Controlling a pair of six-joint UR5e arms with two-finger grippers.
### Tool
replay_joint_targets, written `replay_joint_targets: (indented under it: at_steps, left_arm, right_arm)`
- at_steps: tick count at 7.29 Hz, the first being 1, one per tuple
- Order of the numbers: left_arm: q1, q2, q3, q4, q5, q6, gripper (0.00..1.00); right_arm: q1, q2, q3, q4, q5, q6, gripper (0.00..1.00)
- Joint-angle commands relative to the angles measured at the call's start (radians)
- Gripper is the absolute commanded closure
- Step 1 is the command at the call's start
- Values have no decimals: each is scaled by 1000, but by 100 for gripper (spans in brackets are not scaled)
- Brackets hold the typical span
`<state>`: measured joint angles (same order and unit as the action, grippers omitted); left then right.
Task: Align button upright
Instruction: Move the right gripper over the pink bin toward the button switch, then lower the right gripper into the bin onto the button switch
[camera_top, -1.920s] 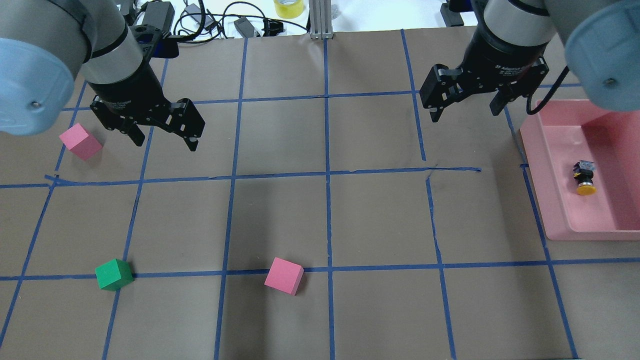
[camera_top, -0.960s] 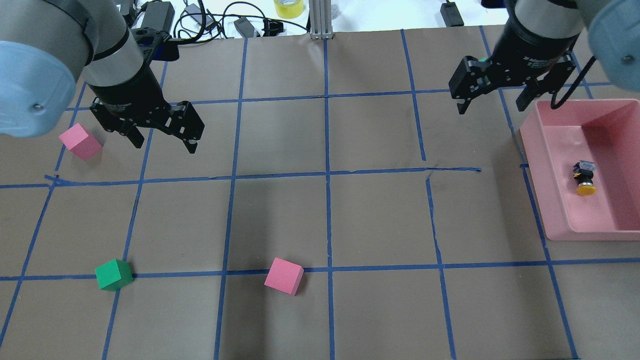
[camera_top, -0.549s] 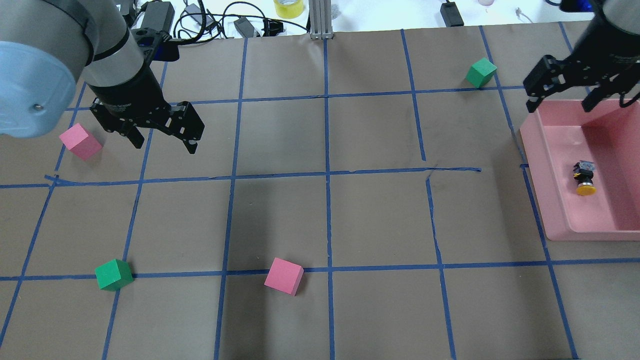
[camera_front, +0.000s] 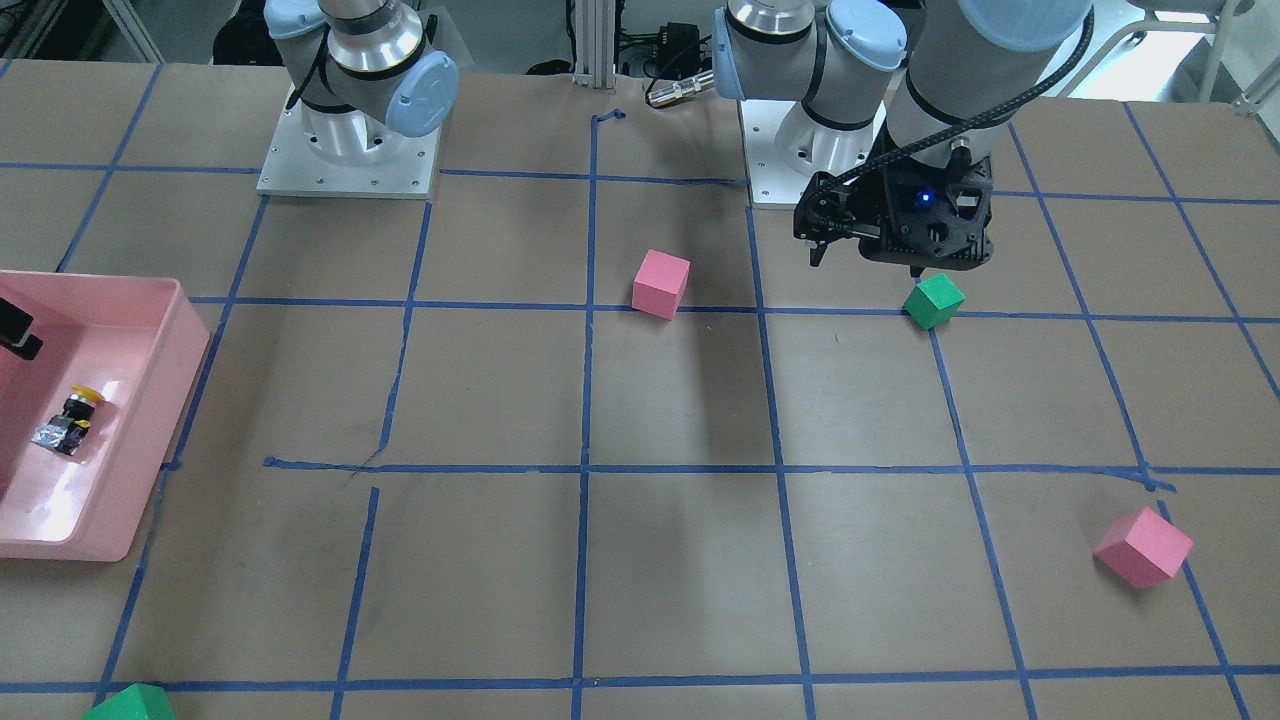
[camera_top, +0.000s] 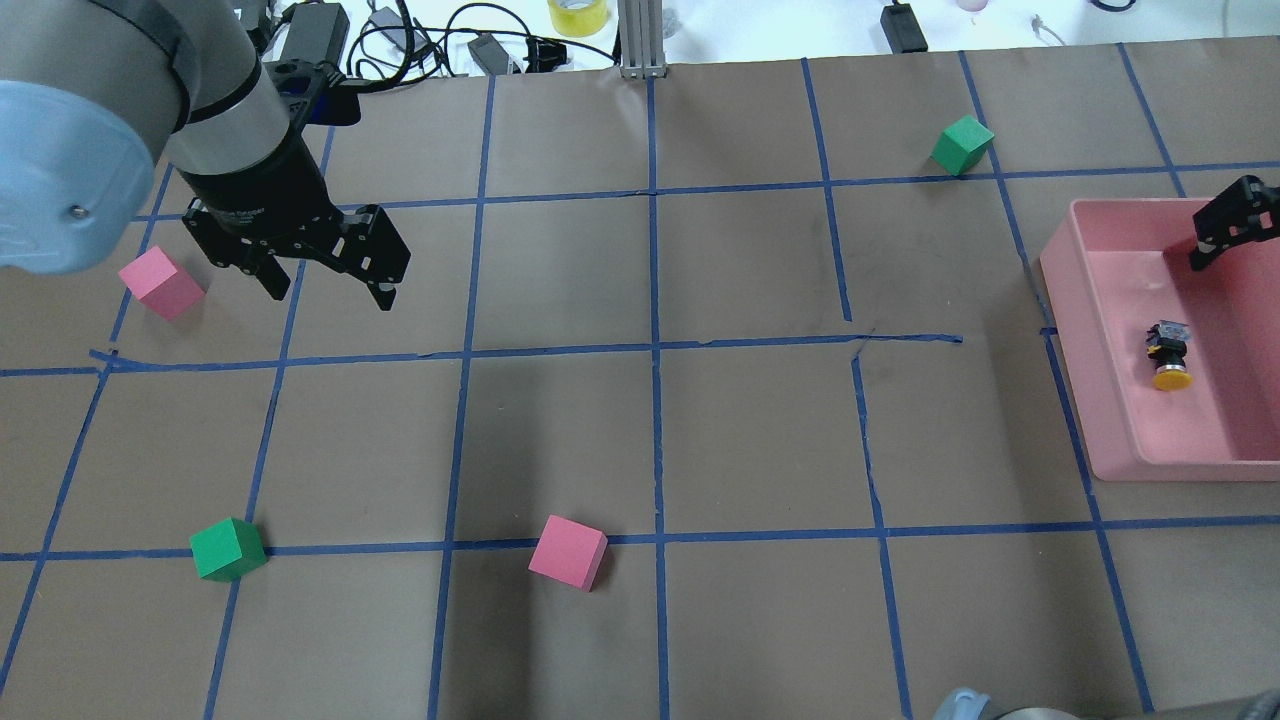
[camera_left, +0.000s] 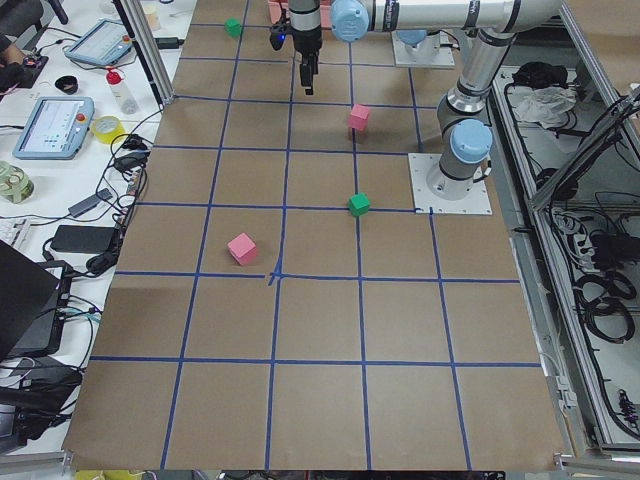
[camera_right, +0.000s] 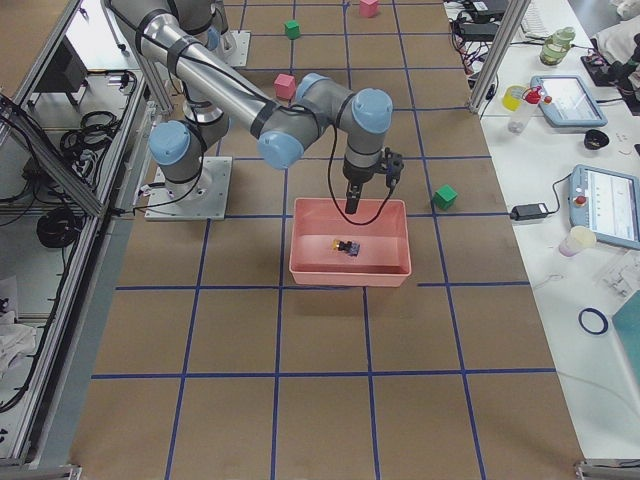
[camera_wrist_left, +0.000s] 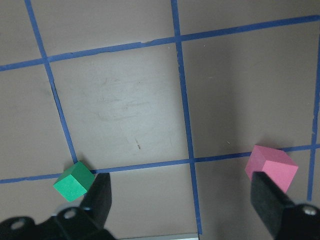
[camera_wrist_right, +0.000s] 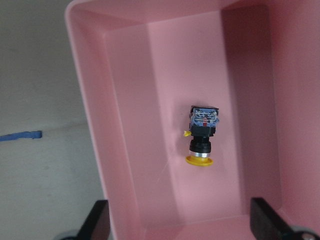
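One button (camera_wrist_right: 202, 135) lay on its side on the floor of the pink tray (camera_top: 1120, 225), which sat at the 3 o'clock edge of the tabletop in the overhead view. In the right wrist view its yellow cap pointed to 6 o'clock and its grey base to 12 o'clock, and it touched none of the walls. The right gripper (camera_wrist_right: 181, 222) hung over the tray, at about 1 o'clock from the button in the overhead view, with its jaws wide apart and nothing between them. The left gripper (camera_top: 331, 292) hovered near 10 o'clock over the tabletop, its jaws likewise apart and empty. The step in hand looked like the approach, with no grasp made yet. The next move probably called for centring the right jaws over the black body, lowering inside the tray walls, closing across the body, then tipping it until the cap faced up.
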<state>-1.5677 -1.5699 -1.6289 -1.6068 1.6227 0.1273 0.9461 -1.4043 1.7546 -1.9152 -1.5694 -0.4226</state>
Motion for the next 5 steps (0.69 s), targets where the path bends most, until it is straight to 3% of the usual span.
replay_joint_targets:
  at_steps: [1,5]
  left_arm:
    - [0,-1,-2,-2,-1,0,0]
    - [0,-1,-3,2,-3,0,0]
  right_arm:
    - [-18,39,141,-252,-4,-4,0]
    - [-20,80,154,-260,-32,-4,0]
